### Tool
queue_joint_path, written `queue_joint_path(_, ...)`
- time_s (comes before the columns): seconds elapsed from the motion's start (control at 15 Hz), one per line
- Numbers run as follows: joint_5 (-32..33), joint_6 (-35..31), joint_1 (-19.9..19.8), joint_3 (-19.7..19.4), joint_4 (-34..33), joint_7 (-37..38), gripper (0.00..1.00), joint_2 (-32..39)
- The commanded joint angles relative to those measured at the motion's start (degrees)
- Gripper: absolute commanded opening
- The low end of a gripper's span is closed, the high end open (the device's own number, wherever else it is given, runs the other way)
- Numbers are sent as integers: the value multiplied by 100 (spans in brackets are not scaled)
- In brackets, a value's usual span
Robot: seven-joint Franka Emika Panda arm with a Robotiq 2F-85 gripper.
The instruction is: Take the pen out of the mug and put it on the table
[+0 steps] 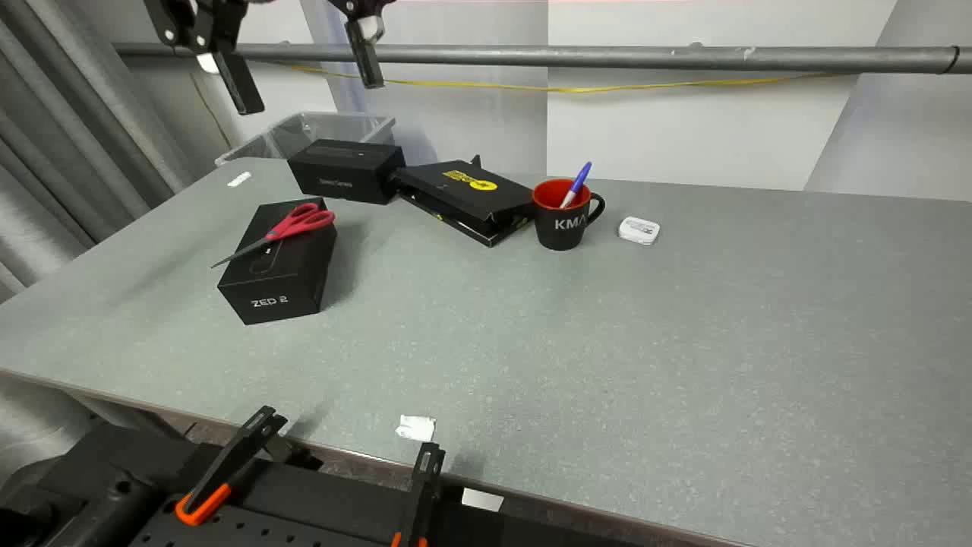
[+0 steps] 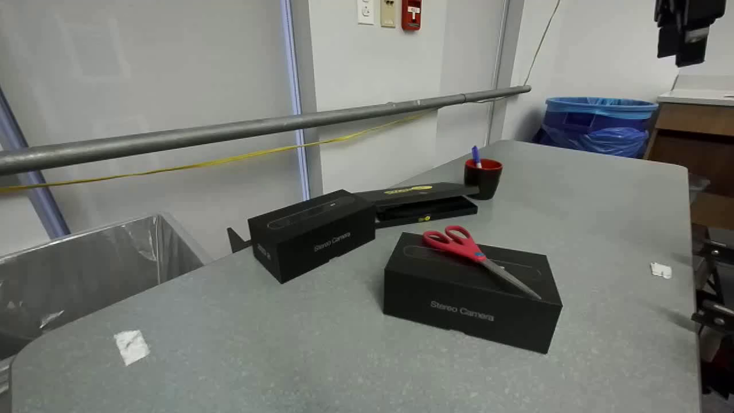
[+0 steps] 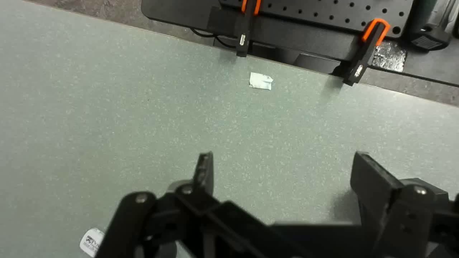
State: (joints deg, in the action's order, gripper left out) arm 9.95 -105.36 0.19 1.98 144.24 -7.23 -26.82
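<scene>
The dark mug [image 1: 553, 234] with a red inside stands upright on the grey-green table [image 1: 645, 365], towards the back; it also shows in an exterior view [image 2: 485, 182]. The blue pen [image 1: 580, 179] leans inside the mug, its blue end sticking out above the rim and its whitish part inside; it shows too in an exterior view [image 2: 475, 154]. My gripper [image 1: 310, 97] is high above the table, apart from the mug. Its fingers are wide apart with nothing between them in the wrist view [image 3: 282, 161]. There the pen is not visible and the mug is mostly or wholly hidden behind the gripper.
Red scissors [image 1: 300, 220] lie on a black box [image 1: 277, 285]. Another black box [image 1: 345, 171] and a flat black box with a yellow mark [image 1: 463, 190] stand beside the mug. A small white object [image 1: 639, 230] lies by the handle. A grey pipe [image 1: 645, 58] runs behind.
</scene>
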Motion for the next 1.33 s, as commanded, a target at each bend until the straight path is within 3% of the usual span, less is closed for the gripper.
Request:
queue_joint_path(0.0, 23, 13, 67, -60, -8, 24, 100, 4)
queue_joint_path(0.33, 10, -299, 6, -81, -53, 208, 100, 122)
queue_joint_path(0.8, -14, -2101, -513, -475, -741, 1266, 100, 1663)
queue_joint_path(1.0, -188, -1987, -595, -616, -1273, 1307, 100, 2232)
queue_joint_path(1.07, -43, -2117, -556, -579, -776, 1203, 100, 1775)
queue_joint_path(1.27, -49, -2116, -562, -603, -870, 1192, 100, 1951)
